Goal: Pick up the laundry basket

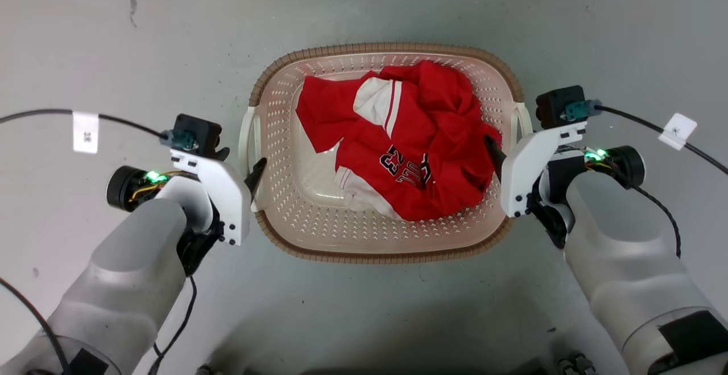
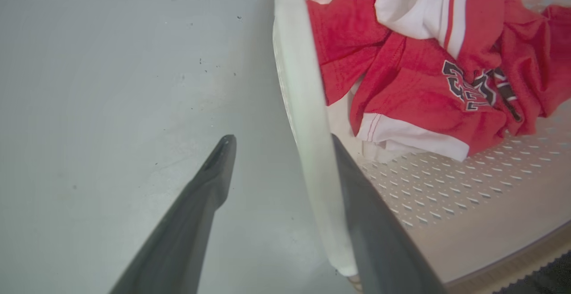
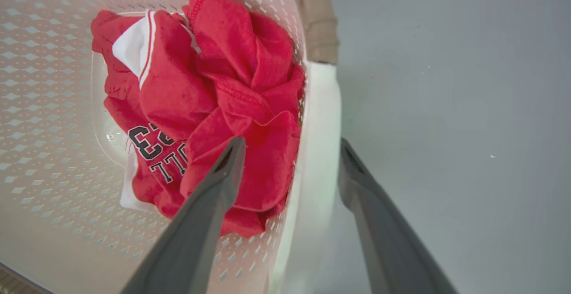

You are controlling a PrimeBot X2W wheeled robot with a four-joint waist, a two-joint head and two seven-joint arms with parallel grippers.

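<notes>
The grey floor [image 1: 364,318] carries the basket [image 1: 387,258] at the centre of the head view. Its long axis runs left to right across the frame, so its short ends face your two arms. A crumpled red jersey [image 1: 421,136] lies inside, heaped toward the right end.

The left handle [image 1: 245,136] and right handle [image 1: 522,118] are white and sit at those ends, each right at its own arm.

In the wrist views, your left gripper [image 2: 280,141] and right gripper [image 3: 290,147] are both spread. Each straddles its handle, with one finger inside the basket wall and the other outside over the floor. Neither is pinching yet.

The handles lie between the fingers, so the next move looks like closing straight in.
</notes>
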